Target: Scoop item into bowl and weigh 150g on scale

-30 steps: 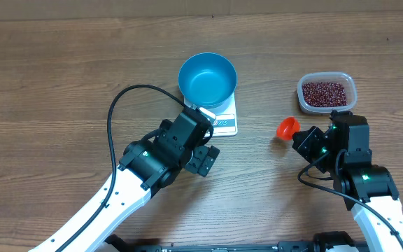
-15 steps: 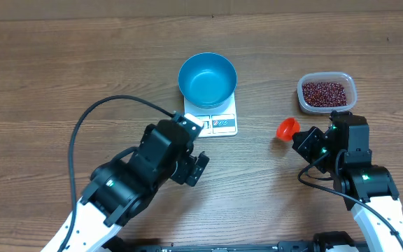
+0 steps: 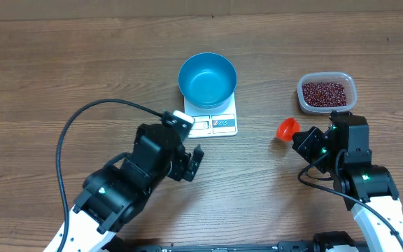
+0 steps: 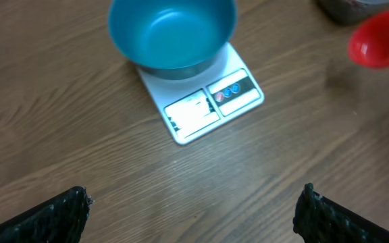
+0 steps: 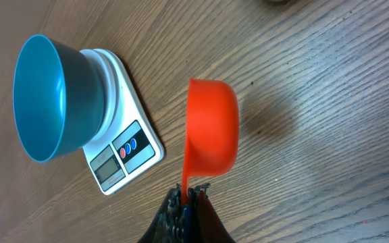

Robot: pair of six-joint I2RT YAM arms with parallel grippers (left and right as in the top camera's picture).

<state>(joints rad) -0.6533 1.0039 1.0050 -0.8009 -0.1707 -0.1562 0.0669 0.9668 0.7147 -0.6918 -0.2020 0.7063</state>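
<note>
Beans (image 3: 325,92) fill the clear plastic tub (image 3: 351,82) at the far right of the counter (image 3: 61,70), a dark red-brown heap lying wholly inside its walls. The blue bowl (image 3: 207,79) stands well apart from them to the left, upright on the white scale (image 3: 221,124). It covers the scale's far part, and I can see down to its smooth blue bottom. The scale's display (image 4: 193,111) and its small red and blue buttons (image 4: 228,93) sit along the near edge; I cannot read the digits.

Between scale and tub, nearer the tub, is the orange-red scoop (image 3: 287,129). My right gripper (image 5: 186,197) has its fingers pressed together on the end of the scoop's handle. From the right wrist view the cup is turned on its side with its mouth toward the scale, and it seems lifted, its shadow falling on the wood beside it.

My left gripper (image 3: 189,164) hangs near the front of the scale, a little to its left, apart from it. Its fingers are spread wide and grip nothing. In the left wrist view the tips show at the lower corners, with bare wood between them and the scale and bowl ahead.
</note>
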